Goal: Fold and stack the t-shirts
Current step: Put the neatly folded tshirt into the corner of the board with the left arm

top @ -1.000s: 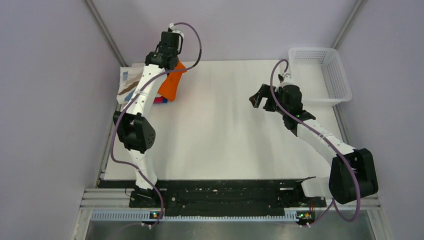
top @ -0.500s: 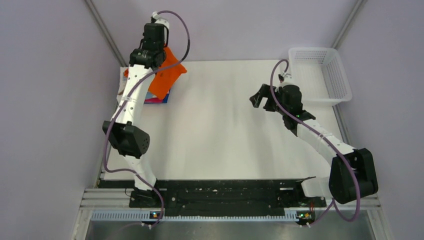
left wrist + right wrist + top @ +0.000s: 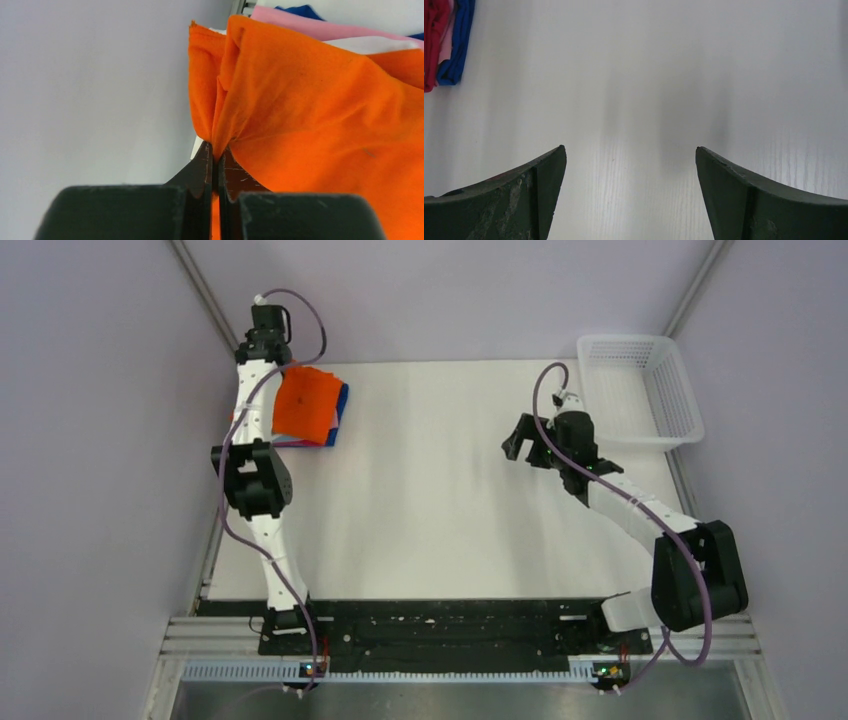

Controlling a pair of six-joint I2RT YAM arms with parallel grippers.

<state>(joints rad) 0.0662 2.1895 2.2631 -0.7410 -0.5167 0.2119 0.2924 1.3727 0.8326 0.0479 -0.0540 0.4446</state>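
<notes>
The folded orange t-shirt (image 3: 306, 404) lies on top of the stack of folded tees at the table's far left; a blue tee edge (image 3: 340, 412) shows under it. My left gripper (image 3: 262, 348) is at the stack's far-left corner, shut on a pinch of the orange t-shirt (image 3: 320, 115). Pink (image 3: 320, 27), white and blue (image 3: 300, 10) layers show behind it in the left wrist view. My right gripper (image 3: 518, 437) is open and empty above bare table at mid-right. In the right wrist view (image 3: 629, 150) the red (image 3: 434, 35) and blue tee edges (image 3: 459, 45) show at far left.
A white plastic mesh basket (image 3: 640, 390) stands at the table's far right corner. The left wall and a metal frame post (image 3: 215, 310) are close beside the left gripper. The table's white surface (image 3: 440, 490) lies between the arms.
My left arm has swung left toward the wall, drawing the orange t-shirt flat onto the stack. The right gripper has turned slightly.
</notes>
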